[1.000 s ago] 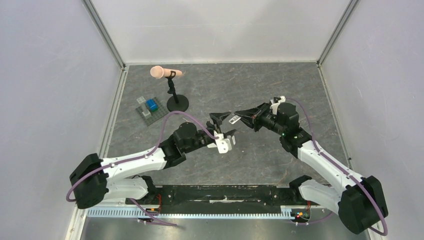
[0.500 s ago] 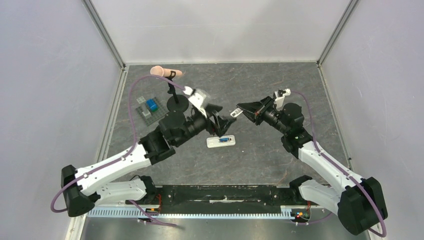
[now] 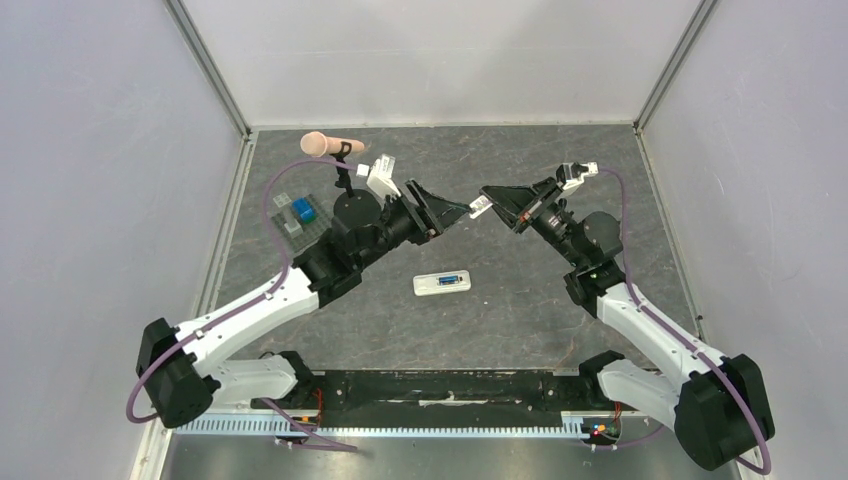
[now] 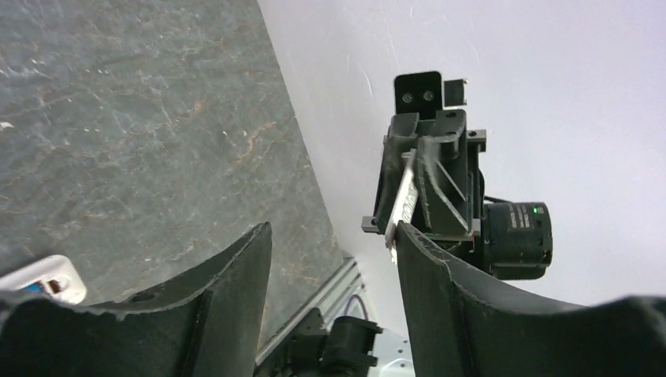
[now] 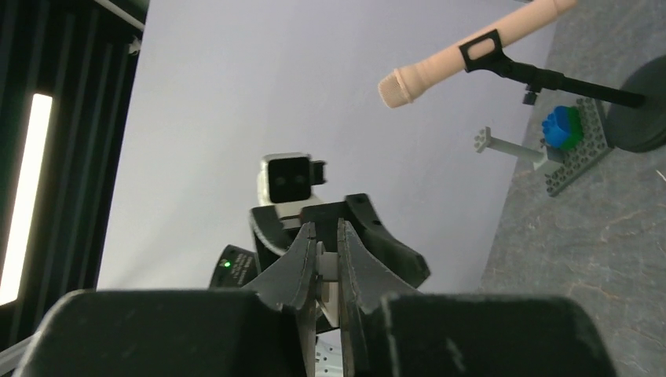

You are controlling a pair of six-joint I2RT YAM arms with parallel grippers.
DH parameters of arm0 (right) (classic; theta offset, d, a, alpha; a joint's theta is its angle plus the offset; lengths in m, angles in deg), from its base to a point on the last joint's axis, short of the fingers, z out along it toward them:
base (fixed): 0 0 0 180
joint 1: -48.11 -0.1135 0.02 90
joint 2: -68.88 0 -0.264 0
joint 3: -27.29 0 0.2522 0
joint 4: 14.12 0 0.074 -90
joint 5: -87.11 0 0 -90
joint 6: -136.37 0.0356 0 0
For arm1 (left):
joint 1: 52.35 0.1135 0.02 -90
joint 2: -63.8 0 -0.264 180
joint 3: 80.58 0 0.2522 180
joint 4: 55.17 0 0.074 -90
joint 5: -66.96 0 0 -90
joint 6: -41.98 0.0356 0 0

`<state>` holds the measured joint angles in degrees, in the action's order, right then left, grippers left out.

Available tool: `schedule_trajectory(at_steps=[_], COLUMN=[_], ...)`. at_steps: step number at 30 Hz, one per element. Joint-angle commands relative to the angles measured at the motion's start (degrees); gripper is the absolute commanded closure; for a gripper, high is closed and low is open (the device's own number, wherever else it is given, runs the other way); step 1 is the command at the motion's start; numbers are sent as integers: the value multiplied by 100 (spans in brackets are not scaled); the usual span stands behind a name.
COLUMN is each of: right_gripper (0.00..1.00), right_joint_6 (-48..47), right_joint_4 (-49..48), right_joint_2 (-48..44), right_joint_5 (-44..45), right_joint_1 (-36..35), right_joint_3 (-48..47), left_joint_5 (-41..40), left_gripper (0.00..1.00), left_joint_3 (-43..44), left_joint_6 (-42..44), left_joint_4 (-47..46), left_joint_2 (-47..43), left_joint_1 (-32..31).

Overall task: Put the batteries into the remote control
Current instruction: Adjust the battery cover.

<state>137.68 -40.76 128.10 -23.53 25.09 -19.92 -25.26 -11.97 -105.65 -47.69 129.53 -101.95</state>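
Pinching a thin white plate (image 5: 327, 276), likely the remote's battery cover, the right fingers (image 5: 302, 259) were pressed nearly together on its faces. Opposite them, in the air, the left fingers (image 4: 228, 290) were spread wide and held nothing. Below both, well apart from either, the remote control (image 3: 428, 286) lay flat on the counter (image 3: 520, 310) with one blue battery (image 3: 451, 279) showing in it; the second, dark battery could not be made out. The remote looked light, stiff and smooth, likely to skid if pushed, so pinching its long edges would suit; a battery would be small, hard and prone to roll. Farther off stood one microphone (image 3: 325, 144) and one blue brick (image 3: 303, 210) on one grey plate (image 3: 292, 228).
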Motion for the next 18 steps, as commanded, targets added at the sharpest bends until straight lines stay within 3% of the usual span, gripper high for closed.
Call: schedule_trajectory(at_steps=[1, 9, 15, 18], right_gripper=[100, 100, 100, 100], right_joint_6=[109, 81, 80, 63], right_joint_4=[-682, -758, -811, -761], right_joint_2=[39, 132, 227, 259], right_joint_5=[16, 58, 12, -117], right_joint_1=[9, 4, 15, 18], right_joint_3=[-47, -12, -12, 14], left_joint_5=[616, 910, 867, 845], left_gripper=[37, 46, 72, 97], left_joint_3=[-174, -1, -52, -45], left_joint_6=[-1030, -1175, -1339, -1281], left_joint_4=[-1289, -1533, -1592, -1617], left_joint_2=[101, 394, 475, 502], left_joint_1=[153, 148, 153, 153])
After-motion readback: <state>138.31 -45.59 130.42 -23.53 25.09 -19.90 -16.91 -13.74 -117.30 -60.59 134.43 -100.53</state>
